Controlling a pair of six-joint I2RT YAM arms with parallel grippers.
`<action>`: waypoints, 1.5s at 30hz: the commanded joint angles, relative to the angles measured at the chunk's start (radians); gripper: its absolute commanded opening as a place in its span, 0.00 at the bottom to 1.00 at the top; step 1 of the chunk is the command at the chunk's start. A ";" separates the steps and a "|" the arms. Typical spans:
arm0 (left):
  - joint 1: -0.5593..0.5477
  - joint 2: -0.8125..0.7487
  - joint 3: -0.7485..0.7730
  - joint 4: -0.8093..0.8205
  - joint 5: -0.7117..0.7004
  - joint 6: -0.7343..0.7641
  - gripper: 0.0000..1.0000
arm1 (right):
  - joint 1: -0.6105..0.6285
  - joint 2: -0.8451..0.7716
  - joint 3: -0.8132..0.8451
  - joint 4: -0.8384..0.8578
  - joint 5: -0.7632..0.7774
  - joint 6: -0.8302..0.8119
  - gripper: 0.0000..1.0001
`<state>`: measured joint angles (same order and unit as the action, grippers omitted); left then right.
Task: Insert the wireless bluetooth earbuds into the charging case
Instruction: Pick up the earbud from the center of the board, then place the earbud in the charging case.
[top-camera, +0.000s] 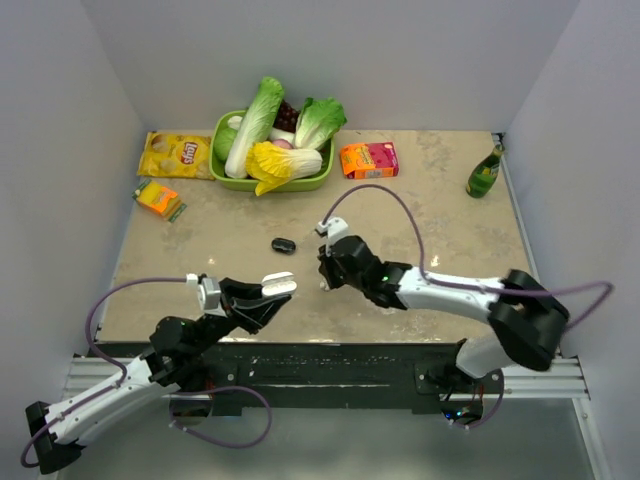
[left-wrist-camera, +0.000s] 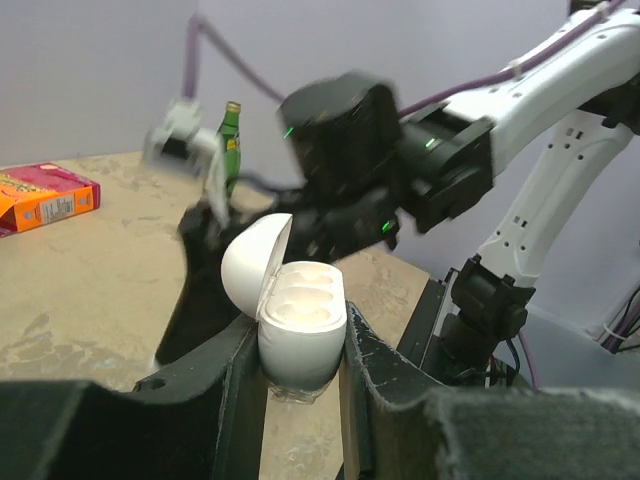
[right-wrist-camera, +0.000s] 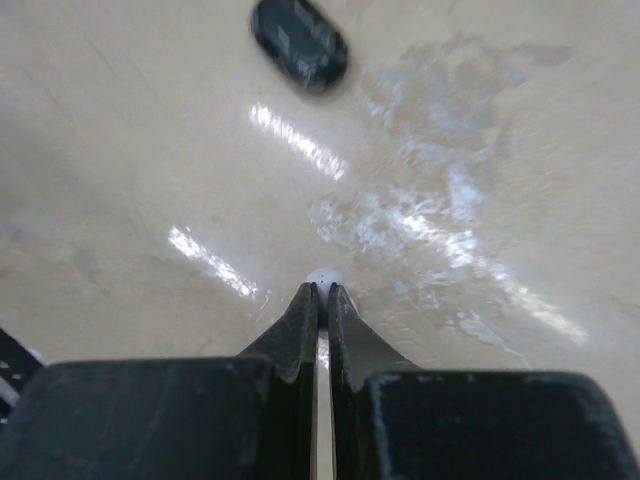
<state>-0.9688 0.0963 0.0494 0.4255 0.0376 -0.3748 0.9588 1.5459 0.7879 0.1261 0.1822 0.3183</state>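
Note:
My left gripper (top-camera: 272, 293) is shut on the white charging case (top-camera: 280, 284) and holds it above the table near the front edge. In the left wrist view the case (left-wrist-camera: 300, 330) stands upright between the fingers (left-wrist-camera: 228, 385), lid open to the left, its two wells showing. My right gripper (top-camera: 324, 277) is just right of the case. In the right wrist view its jaws (right-wrist-camera: 323, 290) are pinched on one tiny white earbud (right-wrist-camera: 324, 274) at their tips, over the table. The other earbud is not in view. The right gripper also shows, blurred, behind the case (left-wrist-camera: 340, 130).
A small black oval object (top-camera: 284, 244) lies on the table beyond both grippers, seen also in the right wrist view (right-wrist-camera: 299, 42). At the back stand a green basket (top-camera: 318, 181) of vegetables, a yellow chips bag (top-camera: 175, 155), an orange-pink box (top-camera: 369, 159), a green bottle (top-camera: 485, 172) and a small orange box (top-camera: 160, 199).

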 joint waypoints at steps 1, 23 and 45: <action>0.002 0.037 -0.020 0.064 -0.004 0.002 0.00 | -0.005 -0.320 0.014 -0.101 0.160 0.012 0.00; 0.015 0.612 0.204 0.490 0.493 -0.004 0.00 | 0.026 -0.791 0.186 -0.559 -0.708 -0.266 0.00; 0.022 0.709 0.230 0.562 0.631 -0.065 0.00 | 0.072 -0.722 0.178 -0.531 -0.675 -0.278 0.00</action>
<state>-0.9501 0.7929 0.2443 0.9020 0.6357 -0.4263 1.0210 0.8131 0.9634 -0.4480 -0.5133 0.0483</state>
